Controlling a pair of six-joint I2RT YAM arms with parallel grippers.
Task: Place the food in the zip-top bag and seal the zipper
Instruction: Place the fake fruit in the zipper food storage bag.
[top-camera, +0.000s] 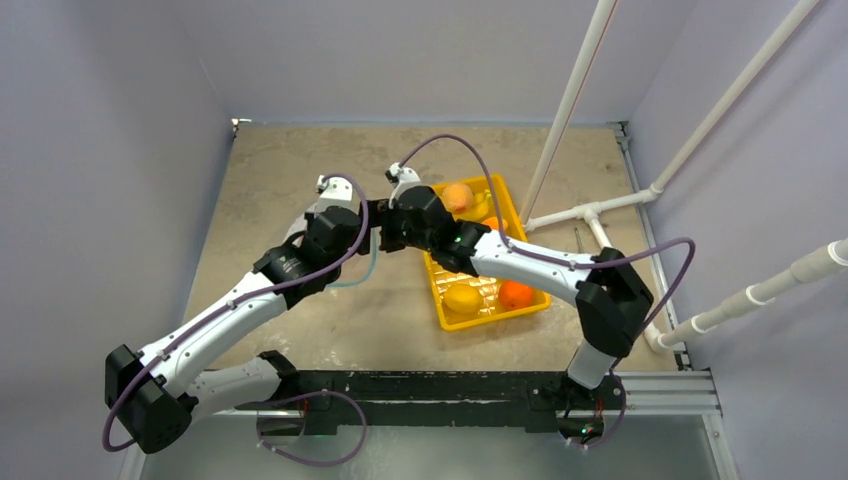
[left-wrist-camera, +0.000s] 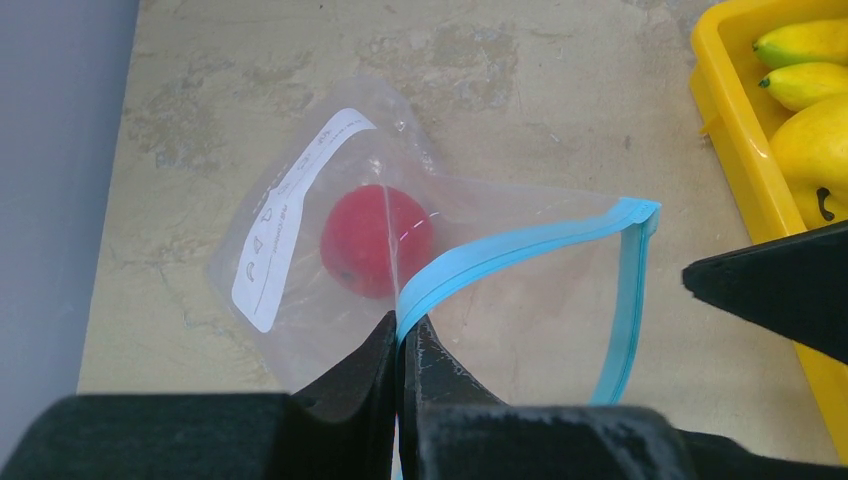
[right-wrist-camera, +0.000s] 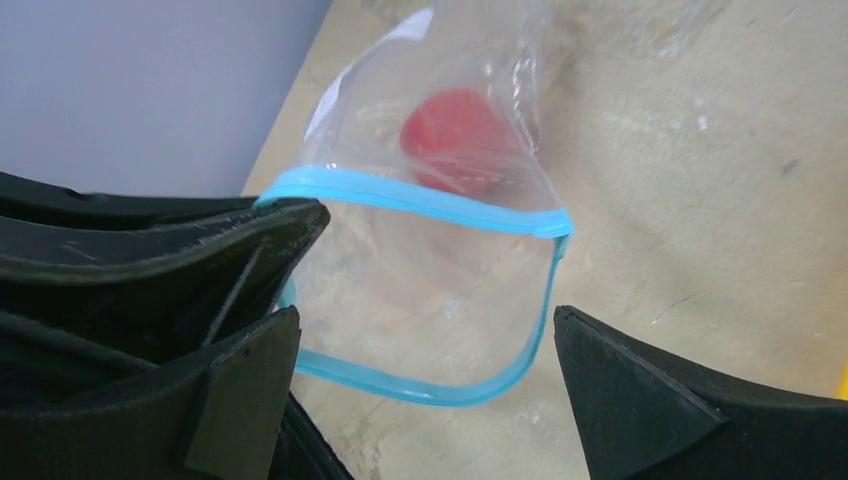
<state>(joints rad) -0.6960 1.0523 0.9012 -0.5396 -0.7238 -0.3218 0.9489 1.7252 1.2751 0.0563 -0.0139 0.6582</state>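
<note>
Left end effector (left-wrist-camera: 400, 342) tight on zipper (left-wrist-camera: 510, 250); red fruit (left-wrist-camera: 375, 240) hazy inside bag (left-wrist-camera: 310, 322).

From above, the bag (left-wrist-camera: 300, 320) is almost wholly hidden under the left arm (top-camera: 240, 305) and the right arm (top-camera: 520, 262). Only a thin teal line of its zipper (top-camera: 374, 258) shows, and the red fruit (left-wrist-camera: 375, 240) inside is out of sight. The right arm also covers the middle of the yellow tray (top-camera: 497, 315), leaving one orange fruit (top-camera: 492, 222) a sliver. In the left wrist view the right edge cuts off the tray and the yellow fruits (left-wrist-camera: 815, 150). The left fingers (left-wrist-camera: 350, 380) hide the zipper's near end, and the white label's (left-wrist-camera: 285, 215) print is too small to read.
</note>
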